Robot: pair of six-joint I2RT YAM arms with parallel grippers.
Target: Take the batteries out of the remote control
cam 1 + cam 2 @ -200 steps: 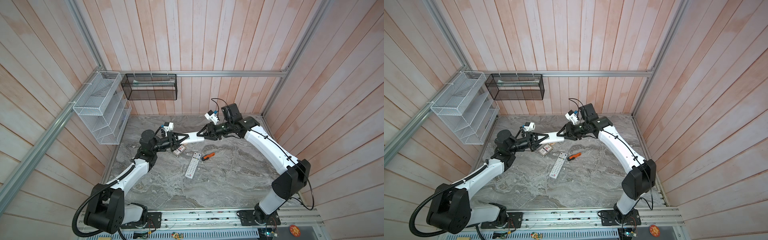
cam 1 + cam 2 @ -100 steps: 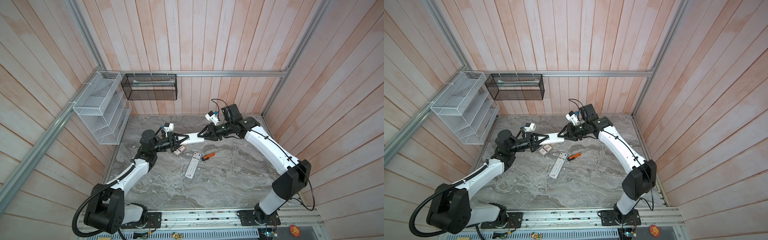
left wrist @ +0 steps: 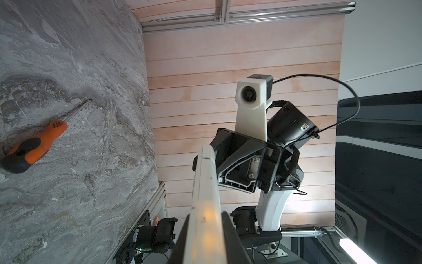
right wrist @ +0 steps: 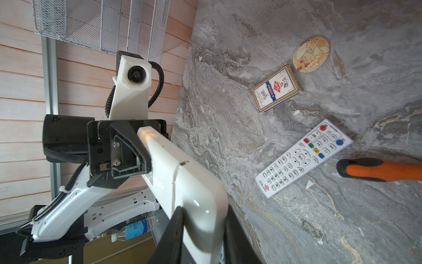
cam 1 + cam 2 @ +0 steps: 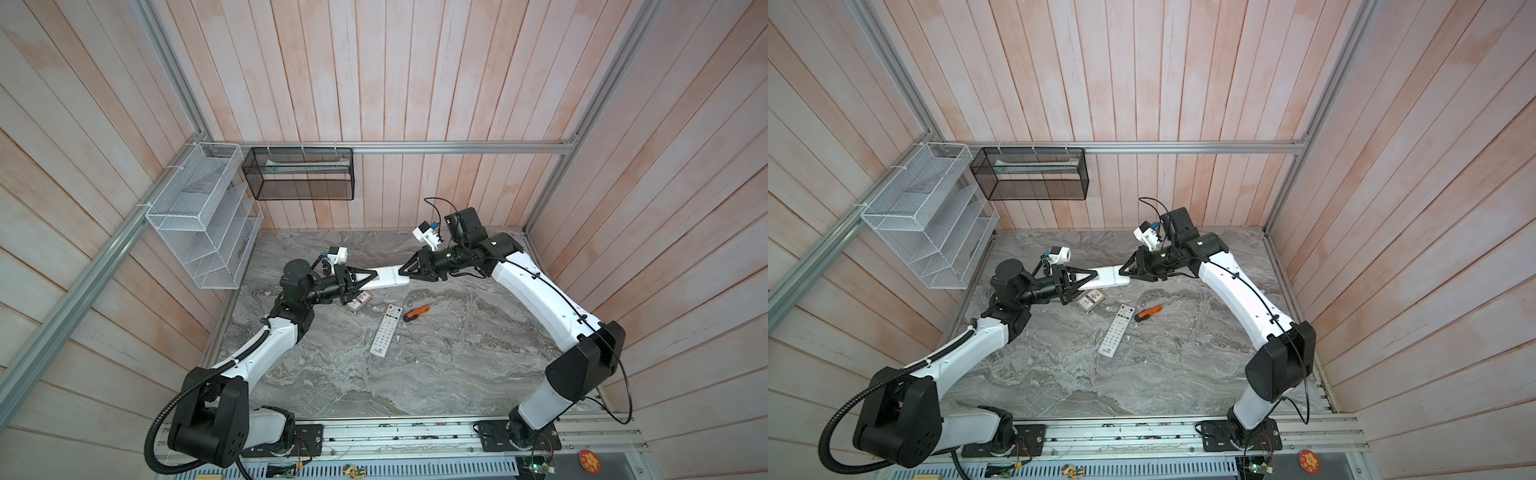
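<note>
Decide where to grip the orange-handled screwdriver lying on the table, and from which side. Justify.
Grip the screwdriver by the thick orange middle of its handle, probably from straight above, closing across its width. It lies flat on the table, with nothing over it. The shaft is thin, and the black butt end lies near the remote resting beside it.

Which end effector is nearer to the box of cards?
Left. The left end effector holds the white remote close by the box of cards; the right end effector grips the remote's other end, farther away.
</note>
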